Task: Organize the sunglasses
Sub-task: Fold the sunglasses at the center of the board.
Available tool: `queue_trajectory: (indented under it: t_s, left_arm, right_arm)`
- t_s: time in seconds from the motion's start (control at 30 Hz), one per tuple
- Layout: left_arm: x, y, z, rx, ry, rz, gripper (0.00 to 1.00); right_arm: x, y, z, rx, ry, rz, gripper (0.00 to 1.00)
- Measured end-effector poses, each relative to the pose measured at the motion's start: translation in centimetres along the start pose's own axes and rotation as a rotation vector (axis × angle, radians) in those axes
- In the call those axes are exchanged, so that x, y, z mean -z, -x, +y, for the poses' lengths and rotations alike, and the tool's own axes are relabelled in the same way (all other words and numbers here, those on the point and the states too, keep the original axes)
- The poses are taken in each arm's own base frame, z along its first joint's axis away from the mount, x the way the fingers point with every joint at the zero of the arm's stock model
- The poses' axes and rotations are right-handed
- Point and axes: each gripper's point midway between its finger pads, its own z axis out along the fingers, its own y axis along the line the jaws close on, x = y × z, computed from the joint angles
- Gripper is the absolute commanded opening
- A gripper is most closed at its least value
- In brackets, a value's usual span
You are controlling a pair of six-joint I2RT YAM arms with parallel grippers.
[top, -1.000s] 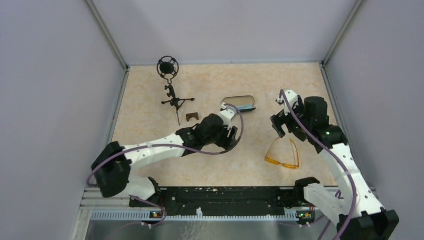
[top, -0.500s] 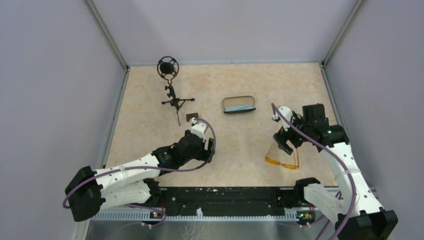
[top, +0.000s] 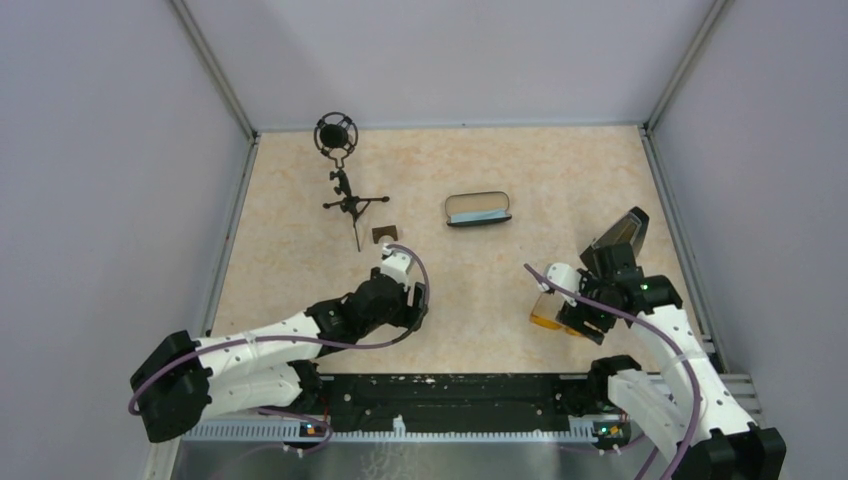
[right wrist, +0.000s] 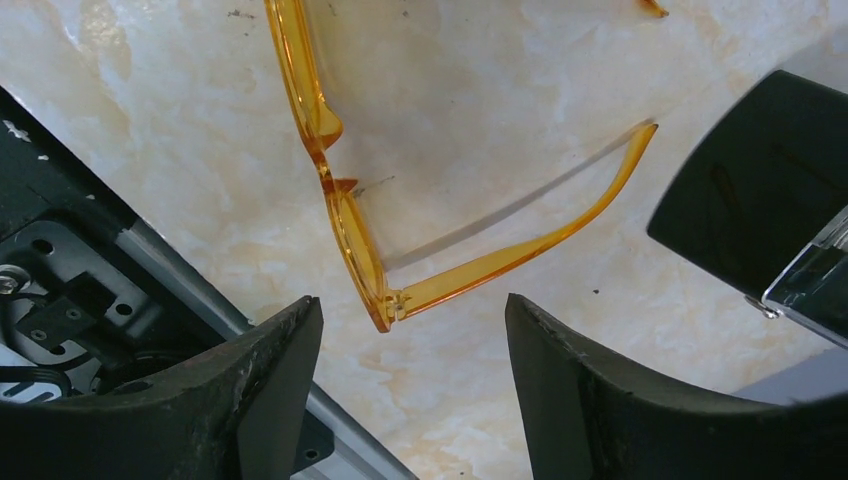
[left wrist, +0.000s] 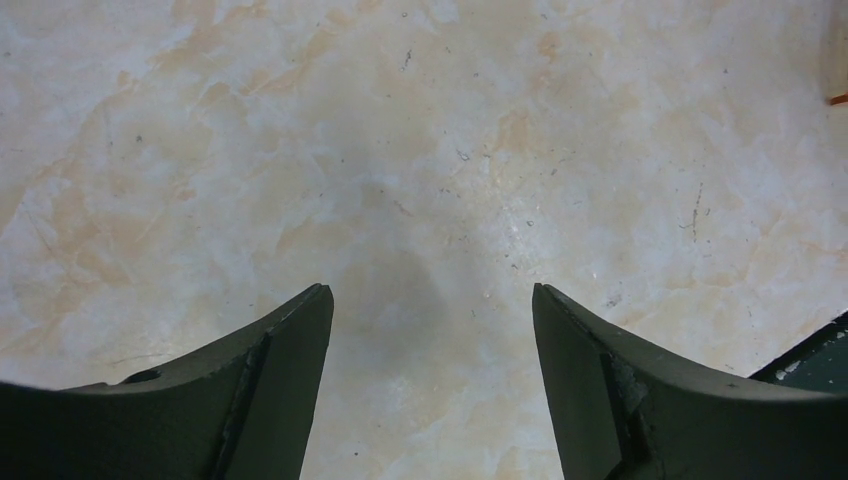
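Note:
The orange sunglasses (top: pixel 545 320) lie on the table at the front right, arms unfolded, mostly hidden under my right arm. In the right wrist view the sunglasses (right wrist: pixel 345 215) lie just ahead of the fingers, with the hinge corner near the gap. My right gripper (top: pixel 575 322) is open and empty just above them; it also shows in the right wrist view (right wrist: pixel 412 305). My left gripper (top: pixel 418 303) is open and empty over bare table at the front middle; it also shows in the left wrist view (left wrist: pixel 430 292). The open black glasses case (top: pixel 478 209) lies at the back middle.
A black microphone on a small tripod (top: pixel 340 170) stands at the back left. A small dark brown block (top: pixel 384 234) lies beside it. The black rail (top: pixel 450 390) runs along the near edge, close to the sunglasses. Grey walls enclose the table.
My left arm pulled back from the case toward the front middle. My right gripper moved forward and down over the sunglasses. The case lies the same as before.

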Motion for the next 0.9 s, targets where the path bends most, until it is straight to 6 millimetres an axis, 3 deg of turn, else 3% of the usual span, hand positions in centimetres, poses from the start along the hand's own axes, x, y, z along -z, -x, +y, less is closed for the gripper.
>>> queue_trajectory:
  t_s: [0.27, 0.6, 0.9]
  left_arm:
    - [-0.9, -0.2, -1.2, -0.014, -0.059, 0.01, 0.74]
    - [-1.9, -1.3, -2.1, -0.023, -0.101, 0.054, 0.72]
    - [-2.1, -1.5, -2.4, -0.023, -0.115, 0.062, 0.71]
  right_arm:
    - [-0.8, 0.6, -0.6, 0.05, 0.021, -0.009, 0.57]
    - [-2.8, 1.5, 0.6, 0.072, 0.172, -0.03, 0.5]
    - [-3.5, 1.8, 0.0, 0.086, 0.167, -0.039, 0.4]
